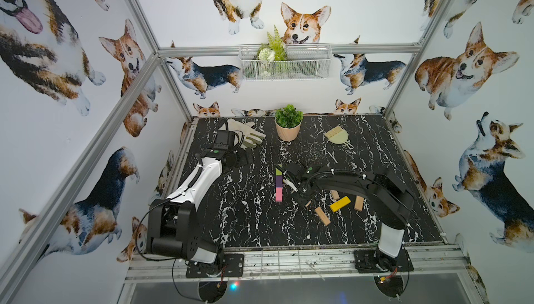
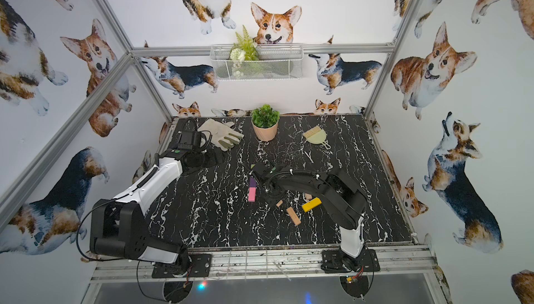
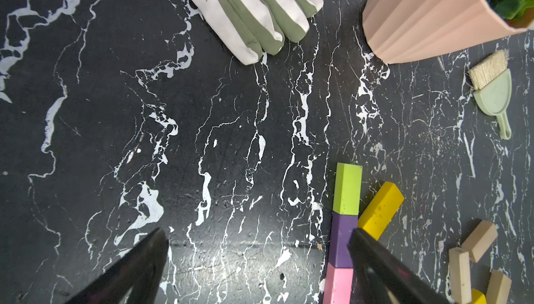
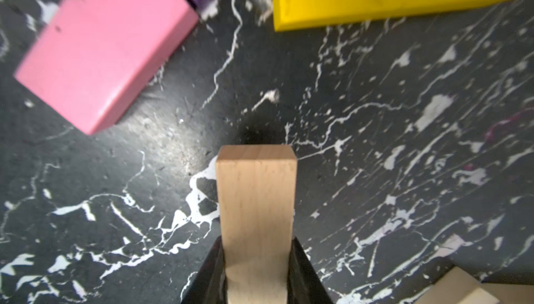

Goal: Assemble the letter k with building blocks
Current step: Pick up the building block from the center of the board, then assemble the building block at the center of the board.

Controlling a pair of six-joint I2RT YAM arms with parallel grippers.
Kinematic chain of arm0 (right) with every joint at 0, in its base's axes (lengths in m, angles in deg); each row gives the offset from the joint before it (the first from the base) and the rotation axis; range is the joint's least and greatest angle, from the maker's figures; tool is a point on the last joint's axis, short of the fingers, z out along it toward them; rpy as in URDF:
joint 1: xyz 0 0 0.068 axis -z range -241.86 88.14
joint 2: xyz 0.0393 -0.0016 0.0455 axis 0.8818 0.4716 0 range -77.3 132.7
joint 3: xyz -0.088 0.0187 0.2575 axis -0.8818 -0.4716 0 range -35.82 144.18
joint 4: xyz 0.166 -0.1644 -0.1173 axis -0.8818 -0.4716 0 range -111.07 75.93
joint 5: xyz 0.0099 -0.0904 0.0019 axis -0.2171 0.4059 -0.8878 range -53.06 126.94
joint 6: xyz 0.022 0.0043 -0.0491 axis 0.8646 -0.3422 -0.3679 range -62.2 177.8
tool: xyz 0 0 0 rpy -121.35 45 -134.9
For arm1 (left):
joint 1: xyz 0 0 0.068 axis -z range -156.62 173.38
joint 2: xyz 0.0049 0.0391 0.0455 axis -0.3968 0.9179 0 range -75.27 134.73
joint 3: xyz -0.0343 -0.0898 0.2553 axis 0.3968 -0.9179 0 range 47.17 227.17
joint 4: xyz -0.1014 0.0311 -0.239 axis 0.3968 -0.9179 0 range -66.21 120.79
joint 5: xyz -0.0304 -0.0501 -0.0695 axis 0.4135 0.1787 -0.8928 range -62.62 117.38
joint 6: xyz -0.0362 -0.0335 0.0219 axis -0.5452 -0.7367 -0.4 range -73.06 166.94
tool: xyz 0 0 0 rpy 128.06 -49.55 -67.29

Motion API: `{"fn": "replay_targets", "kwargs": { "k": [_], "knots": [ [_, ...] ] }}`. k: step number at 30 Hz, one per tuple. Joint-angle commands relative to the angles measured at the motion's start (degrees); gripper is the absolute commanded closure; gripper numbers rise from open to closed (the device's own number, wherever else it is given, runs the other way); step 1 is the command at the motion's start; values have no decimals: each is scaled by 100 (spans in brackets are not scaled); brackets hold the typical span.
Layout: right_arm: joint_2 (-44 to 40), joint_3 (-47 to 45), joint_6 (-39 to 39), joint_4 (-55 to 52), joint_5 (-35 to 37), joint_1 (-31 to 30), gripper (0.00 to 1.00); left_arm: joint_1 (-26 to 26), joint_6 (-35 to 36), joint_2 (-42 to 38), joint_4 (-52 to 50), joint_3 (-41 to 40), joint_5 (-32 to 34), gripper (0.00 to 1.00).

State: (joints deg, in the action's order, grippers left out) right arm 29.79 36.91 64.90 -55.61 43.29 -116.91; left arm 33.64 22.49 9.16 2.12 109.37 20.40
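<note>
1. Building blocks (image 1: 279, 181): the green block (image 3: 346, 190), purple block (image 3: 341, 242) and pink block (image 4: 107, 51) lie end to end on the bench (image 3: 115, 115).
2. Your right gripper (image 4: 257, 247) squeezes a tan block (image 4: 257, 195), which sticks out ahead.
3. The pink block lies just to its left.
4. Your left gripper (image 3: 258, 236) gapes empty, far off.

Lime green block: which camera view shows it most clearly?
The left wrist view: the whole lime green block shows there, lying end to end with the purple block. In a top view only a small part shows beside the right arm. The right wrist view does not show it.
</note>
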Motion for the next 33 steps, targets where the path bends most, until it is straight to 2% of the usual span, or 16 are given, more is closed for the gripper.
{"fn": "replay_targets", "kwargs": {
  "k": [1, 14, 33],
  "knots": [
    [120, 241, -210, -74, 68, -6, 71, -6, -51, -5, 46, 21, -24, 0],
    [720, 872, -390, -188, -136, 19, 70, -7, -51, 0, 71, 12, -27, 0],
    [997, 1024, -293, -258, -292, 125, 67, -7, -68, -14, 77, -6, -5, 0]
  ]
}}
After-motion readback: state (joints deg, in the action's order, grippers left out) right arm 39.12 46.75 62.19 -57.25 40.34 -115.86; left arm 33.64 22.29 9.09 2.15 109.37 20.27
